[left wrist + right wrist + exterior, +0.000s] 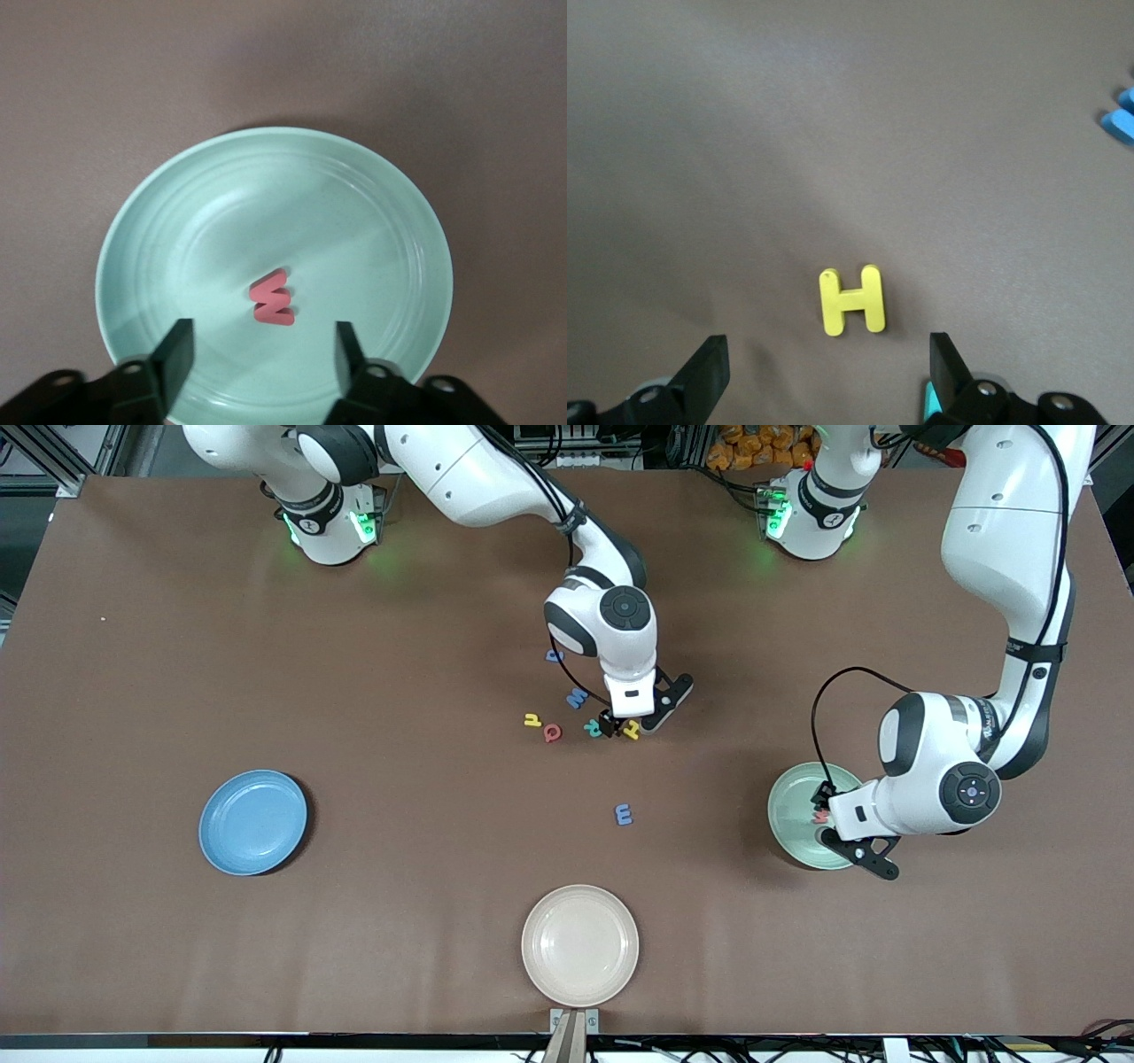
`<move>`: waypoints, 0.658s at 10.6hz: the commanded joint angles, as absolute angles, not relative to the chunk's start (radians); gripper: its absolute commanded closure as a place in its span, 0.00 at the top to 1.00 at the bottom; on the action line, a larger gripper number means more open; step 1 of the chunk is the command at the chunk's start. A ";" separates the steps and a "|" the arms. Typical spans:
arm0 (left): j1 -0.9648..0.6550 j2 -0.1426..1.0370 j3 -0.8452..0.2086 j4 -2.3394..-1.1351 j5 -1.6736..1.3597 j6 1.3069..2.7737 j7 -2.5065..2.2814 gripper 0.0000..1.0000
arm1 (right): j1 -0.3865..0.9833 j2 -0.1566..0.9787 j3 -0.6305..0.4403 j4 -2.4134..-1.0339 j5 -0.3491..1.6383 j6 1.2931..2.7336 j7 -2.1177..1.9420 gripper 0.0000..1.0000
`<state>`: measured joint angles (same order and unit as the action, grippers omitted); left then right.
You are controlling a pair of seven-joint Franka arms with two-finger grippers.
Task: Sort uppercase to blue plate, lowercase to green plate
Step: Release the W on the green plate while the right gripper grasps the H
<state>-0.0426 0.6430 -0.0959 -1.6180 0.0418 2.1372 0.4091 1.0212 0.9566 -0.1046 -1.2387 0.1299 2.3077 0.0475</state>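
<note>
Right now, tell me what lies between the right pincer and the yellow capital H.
Nothing visible does. The right pincer is open just over the yellow foam capital H, bare brown table around it. The teal foam letter lies beside it, apart.

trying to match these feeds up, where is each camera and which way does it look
Front view: high across the table, facing both arms' bases; shows both arms, three plates, scattered letters.
Left wrist view: on the left arm, looking down past its open left claw at the red w lying in the green plate.
Right wrist view: on the right arm, looking down past its open right claw at the yellow H.
Shared: the front view also shows the green plate and yellow H.
</note>
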 commanded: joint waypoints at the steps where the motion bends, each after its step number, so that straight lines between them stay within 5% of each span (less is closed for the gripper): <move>1: -0.046 0.630 -0.091 -1.591 0.021 2.137 0.400 1.00 | 1.025 1.012 -0.107 -1.192 0.130 2.350 0.038 1.00; 7: -0.043 0.632 -0.091 -1.511 0.025 2.137 0.403 1.00 | 1.028 1.026 -0.121 -1.193 0.129 2.387 0.034 1.00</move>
<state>-0.0403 0.6410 -0.0948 -1.5279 0.0416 2.1410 0.4080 1.0261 1.0026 -0.1155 -1.2294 0.1299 2.3903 0.0439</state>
